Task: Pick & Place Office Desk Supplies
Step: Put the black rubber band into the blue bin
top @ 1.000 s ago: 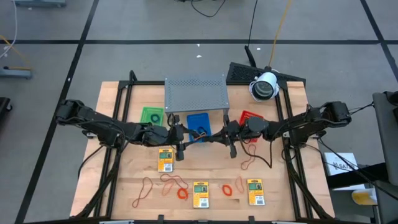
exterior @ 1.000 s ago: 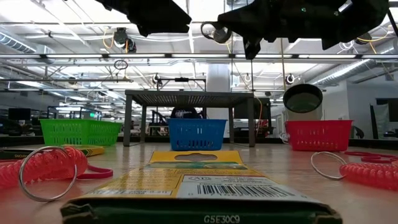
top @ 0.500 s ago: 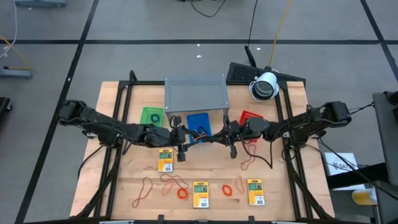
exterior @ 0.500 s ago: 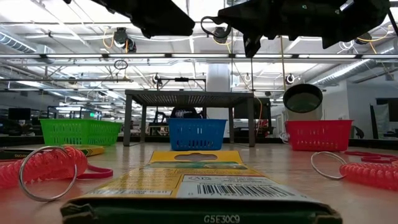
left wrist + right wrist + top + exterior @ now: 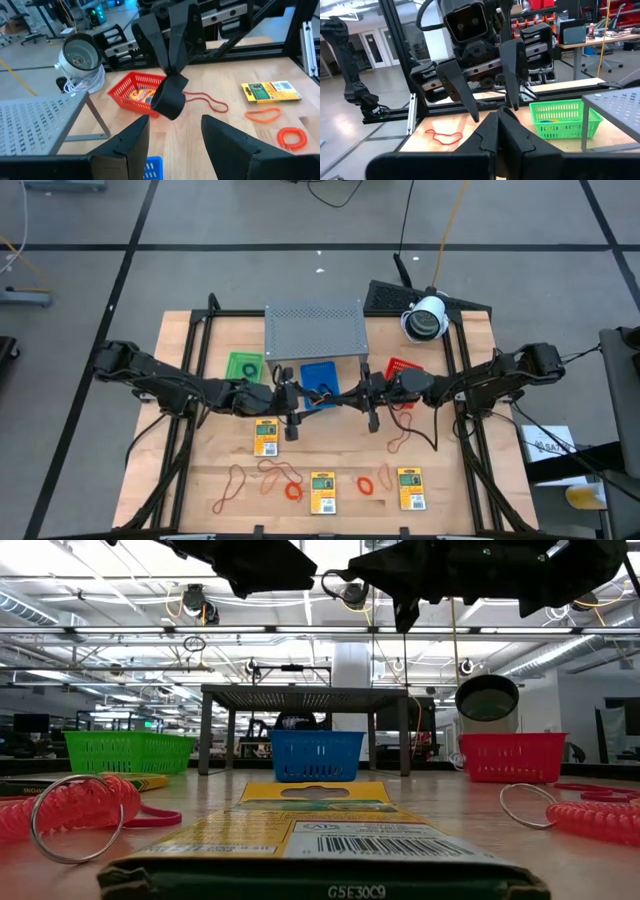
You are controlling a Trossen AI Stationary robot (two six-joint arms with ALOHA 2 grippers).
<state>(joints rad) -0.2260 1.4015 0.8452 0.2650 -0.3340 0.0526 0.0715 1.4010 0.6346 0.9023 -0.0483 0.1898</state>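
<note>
Left gripper [image 5: 291, 412], fingers spread and empty, faces the right gripper [image 5: 372, 406], pressed together, above the worktop [image 5: 440, 470]; yellow packets [image 5: 265, 437] lie toward 6 o'clock.

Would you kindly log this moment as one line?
left tool: open, empty, above table | right tool: shut, holding black loop, facing it | yellow packets: on table

Packets [image 5: 322, 492] — before trays [image 5: 319, 377]

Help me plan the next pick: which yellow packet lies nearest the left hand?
The packet just below the left hand; the other two lie farther, in the front row.
</note>
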